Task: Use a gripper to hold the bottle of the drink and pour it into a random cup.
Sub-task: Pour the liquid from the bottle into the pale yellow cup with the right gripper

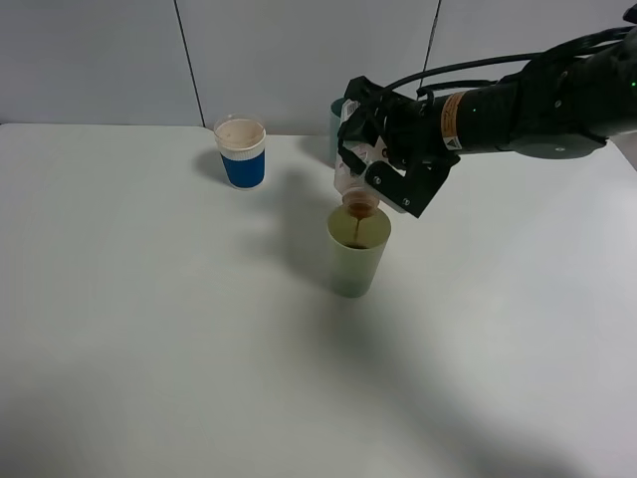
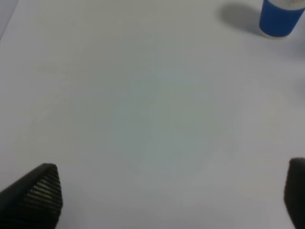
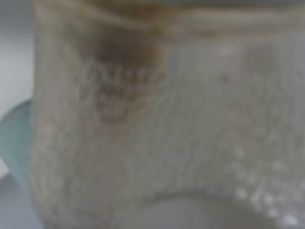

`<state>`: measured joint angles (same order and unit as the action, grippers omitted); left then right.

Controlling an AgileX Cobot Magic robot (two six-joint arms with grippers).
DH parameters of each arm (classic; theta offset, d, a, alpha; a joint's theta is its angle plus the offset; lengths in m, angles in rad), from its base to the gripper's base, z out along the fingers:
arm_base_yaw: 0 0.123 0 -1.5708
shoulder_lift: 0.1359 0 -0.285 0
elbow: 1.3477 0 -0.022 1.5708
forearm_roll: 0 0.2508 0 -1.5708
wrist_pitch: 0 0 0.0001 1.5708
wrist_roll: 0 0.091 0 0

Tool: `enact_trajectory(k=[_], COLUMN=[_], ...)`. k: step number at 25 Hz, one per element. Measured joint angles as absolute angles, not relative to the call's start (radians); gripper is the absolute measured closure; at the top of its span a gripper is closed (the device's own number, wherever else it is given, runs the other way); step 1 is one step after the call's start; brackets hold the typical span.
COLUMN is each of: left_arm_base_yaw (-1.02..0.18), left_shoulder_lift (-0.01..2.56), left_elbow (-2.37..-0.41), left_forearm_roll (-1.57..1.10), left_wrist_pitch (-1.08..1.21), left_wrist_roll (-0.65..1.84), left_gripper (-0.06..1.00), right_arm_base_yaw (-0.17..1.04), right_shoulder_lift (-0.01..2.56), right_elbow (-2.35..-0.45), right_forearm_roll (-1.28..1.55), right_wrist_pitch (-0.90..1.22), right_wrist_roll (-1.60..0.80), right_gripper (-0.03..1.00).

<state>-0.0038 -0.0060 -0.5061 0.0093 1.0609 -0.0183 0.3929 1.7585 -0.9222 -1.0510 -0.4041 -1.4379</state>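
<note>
Most of the task looks done: the right gripper (image 1: 374,165) clenches its fingers (image 1: 418,185) on the bottle (image 1: 356,195), tipped just above the cup (image 1: 356,263) on the table (image 1: 149,319), a brown stream (image 1: 357,229) falling in. Righting it remains. The left gripper (image 2: 171,191) hangs spread, empty.

text: none legible | arm sticker (image 1: 453,119): orange-white, print too small to read

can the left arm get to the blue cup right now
Probably yes: only bare table lies between the left arm's open jaws and the blue cup.
</note>
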Motion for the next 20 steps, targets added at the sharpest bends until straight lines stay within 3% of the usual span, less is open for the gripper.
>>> enact_trajectory(k=[20], left_arm_base_yaw=[-0.004], left_shoulder_lift=[-0.006], left_elbow=[-0.506], left_forearm_roll=[0.009], left_wrist_pitch=[1.061], left_wrist_roll=[-0.018], left_gripper=[0.02], right_arm_base_yaw=[0.395], right_shoulder_lift=[1.736], right_elbow=[-0.924], right_forearm_roll=[-1.051], right_wrist_pitch=[-0.406], right_wrist_roll=[-1.469], right_gripper=[0.61])
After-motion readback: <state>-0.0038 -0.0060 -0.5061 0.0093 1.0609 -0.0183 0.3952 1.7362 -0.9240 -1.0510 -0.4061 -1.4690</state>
